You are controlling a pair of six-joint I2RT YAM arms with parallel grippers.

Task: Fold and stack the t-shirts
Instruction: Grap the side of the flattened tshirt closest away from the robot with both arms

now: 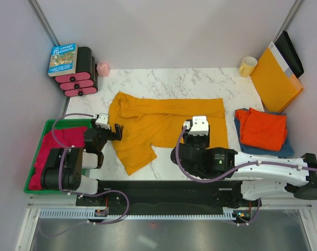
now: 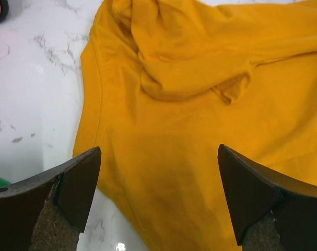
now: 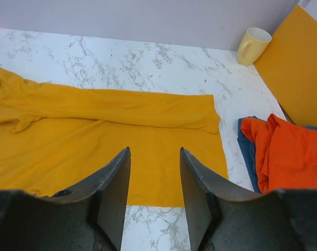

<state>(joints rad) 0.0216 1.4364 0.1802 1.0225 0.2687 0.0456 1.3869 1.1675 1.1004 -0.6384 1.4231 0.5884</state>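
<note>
**A:** What's the left claw doing?

**B:** The left gripper [image 2: 158,157] is spread wide with nothing in it. The soft mustard-yellow short-sleeved cloth shirt [image 2: 189,130] lies rumpled directly beneath and ahead of it. One finger hangs over the bare white marble tabletop [image 2: 38,104] and the other over cloth, so the shirt's side edge runs between them.

**A:** And the right claw?

**B:** The right gripper [image 3: 154,157] is parted only narrowly and grips nothing. It hangs over the flatter near edge of the same shirt, whose near corner is just to its right. Well apart, further right, a bright orange-red folded cloth shirt [image 3: 289,151] rests on a blue cloth shirt [image 3: 246,157].

**A:** How will the yellow one handle?

**B:** I'd judge it light and limp, so it will sag and drag rather than keep its shape. The left claw should pinch the edge below it through both layers. The right claw should pinch the corner beside it, and then both lift evenly.
</note>
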